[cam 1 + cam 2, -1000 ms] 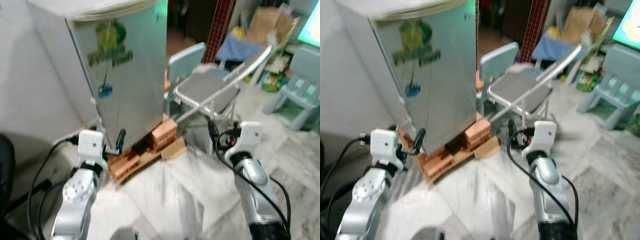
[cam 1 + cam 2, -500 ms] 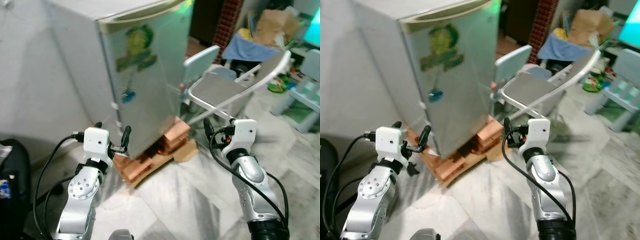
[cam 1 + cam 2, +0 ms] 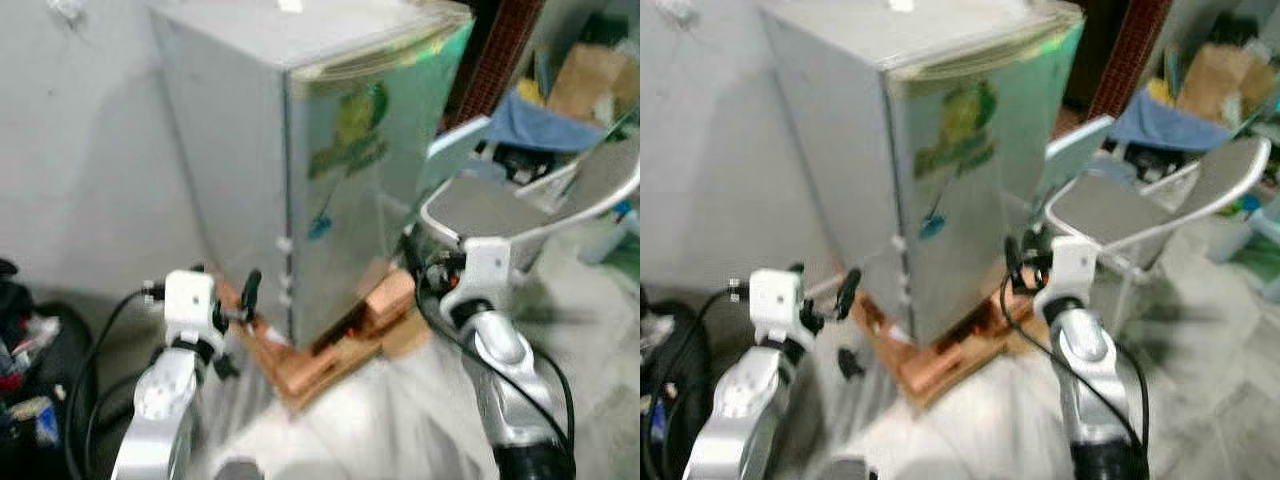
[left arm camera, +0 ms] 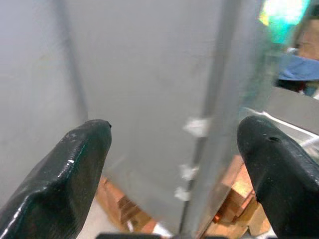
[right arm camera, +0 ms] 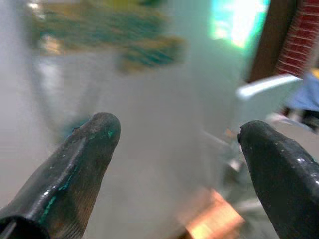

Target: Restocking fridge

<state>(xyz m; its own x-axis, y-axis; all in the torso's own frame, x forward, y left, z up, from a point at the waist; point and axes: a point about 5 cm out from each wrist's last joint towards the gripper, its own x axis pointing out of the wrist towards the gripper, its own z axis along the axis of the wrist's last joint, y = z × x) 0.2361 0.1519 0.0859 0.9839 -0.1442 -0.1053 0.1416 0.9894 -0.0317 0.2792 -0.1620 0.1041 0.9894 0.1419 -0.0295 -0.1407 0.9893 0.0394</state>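
Observation:
A small silver fridge (image 3: 335, 170) with a green and yellow sticker on its shut door stands on wooden blocks (image 3: 335, 360) in front of me. My left gripper (image 3: 226, 280) is held up near the fridge's lower left corner. It is open, and the fridge's side and door edge (image 4: 209, 124) show between its fingers (image 4: 79, 149). My right gripper (image 3: 1024, 262) is raised at the fridge's lower right side. It is open too and faces the stickered door (image 5: 149, 89). Neither gripper holds anything.
A grey folding chair (image 3: 500, 205) and a pale blue small chair (image 3: 455, 150) stand close on the fridge's right. A black bag (image 3: 35, 380) lies on the floor at my left. The wall (image 3: 80, 150) is behind, and a cardboard box (image 3: 590, 75) with clutter sits far right.
The whole picture has shifted with the camera: the fridge now stands larger and further right in view. Both arms stay raised with their grippers open.

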